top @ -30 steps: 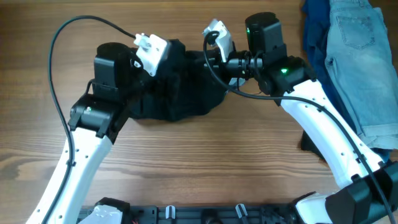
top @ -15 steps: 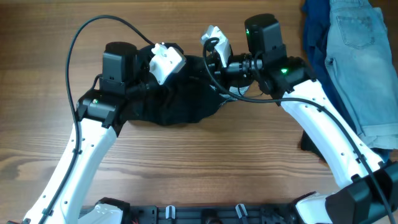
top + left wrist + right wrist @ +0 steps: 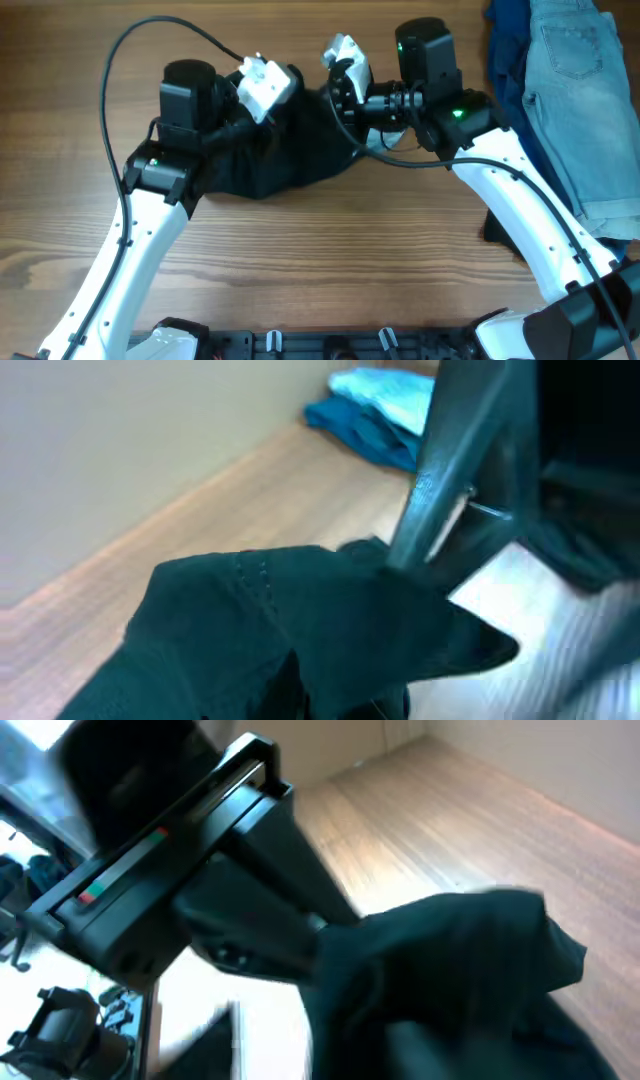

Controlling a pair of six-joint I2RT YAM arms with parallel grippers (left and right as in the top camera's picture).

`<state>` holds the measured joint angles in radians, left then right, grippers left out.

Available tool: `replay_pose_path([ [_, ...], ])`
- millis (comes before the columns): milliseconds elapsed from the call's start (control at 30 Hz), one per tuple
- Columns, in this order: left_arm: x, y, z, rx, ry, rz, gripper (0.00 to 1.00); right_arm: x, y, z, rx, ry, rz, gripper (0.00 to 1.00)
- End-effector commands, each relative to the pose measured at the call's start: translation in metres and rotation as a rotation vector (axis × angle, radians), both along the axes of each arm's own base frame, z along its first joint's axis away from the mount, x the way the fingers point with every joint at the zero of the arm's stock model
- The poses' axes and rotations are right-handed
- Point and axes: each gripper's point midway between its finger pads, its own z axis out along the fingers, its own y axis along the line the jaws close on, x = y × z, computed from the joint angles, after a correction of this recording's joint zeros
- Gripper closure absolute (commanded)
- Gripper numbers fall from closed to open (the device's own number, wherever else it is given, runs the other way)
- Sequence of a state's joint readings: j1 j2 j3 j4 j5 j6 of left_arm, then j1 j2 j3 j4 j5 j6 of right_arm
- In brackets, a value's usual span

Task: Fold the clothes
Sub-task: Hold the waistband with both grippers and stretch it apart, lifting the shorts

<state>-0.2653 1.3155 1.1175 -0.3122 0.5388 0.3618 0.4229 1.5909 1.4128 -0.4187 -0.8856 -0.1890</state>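
Black shorts (image 3: 268,160) lie bunched at the table's far middle, their upper edge lifted between the two grippers. My left gripper (image 3: 292,82) is at the bunch's top left and shut on the black fabric (image 3: 280,620), which drapes over and hides its jaws. My right gripper (image 3: 336,100) is close by on the right, against the same cloth (image 3: 460,980). Its jaws are buried in blurred dark fabric, so I cannot tell how they stand. The light-blue denim shorts (image 3: 590,110) lie at the far right on a dark blue garment (image 3: 508,50).
The two wrists nearly touch above the shorts. The right arm (image 3: 460,450) shows at the right of the left wrist view and the left arm (image 3: 200,860) at the left of the right wrist view. The blue garments (image 3: 375,415) lie by the right edge. A cable (image 3: 130,50) loops over the left arm.
The left gripper has moved slightly right toward the right gripper and closed on the black fabric. The shorts are drawn into a tighter bunch. The right arm has hardly moved.
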Motion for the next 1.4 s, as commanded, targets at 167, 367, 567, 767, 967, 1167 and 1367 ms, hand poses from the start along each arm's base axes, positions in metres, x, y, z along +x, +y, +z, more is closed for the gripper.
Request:
replay_pose_path([
  [167, 0.042, 0.045, 0.016, -0.068, 0.009, 0.4, 0.96, 0.066, -0.058, 0.021, 0.011, -0.026, -0.323, 0.01],
  [367, 0.045, 0.057, 0.038, -0.094, -0.061, 0.476, 0.96, 0.1, -0.123, -0.014, -0.112, 0.071, -0.593, 0.0],
  [567, 0.036, 0.061, 0.065, -0.146, -0.117, 0.486, 0.96, 0.128, -0.156, -0.074, -0.171, 0.267, -0.763, 0.0],
  [767, 0.029, 0.071, 0.077, -0.145, -0.147, 0.529, 0.96, 0.142, -0.159, -0.151, -0.218, 0.471, -0.815, 0.09],
  [967, 0.028, 0.074, 0.073, -0.131, -0.134, 0.546, 0.96, 0.155, -0.164, -0.197, -0.229, 0.546, -0.842, 0.16],
  [1167, 0.028, 0.074, 0.073, -0.131, -0.135, 0.546, 0.96, 0.159, -0.163, -0.228, -0.228, 0.615, -0.863, 0.27],
  [1367, 0.029, 0.075, 0.074, -0.131, -0.139, 0.553, 0.96, 0.153, -0.155, -0.246, -0.222, 0.671, -0.817, 0.63],
])
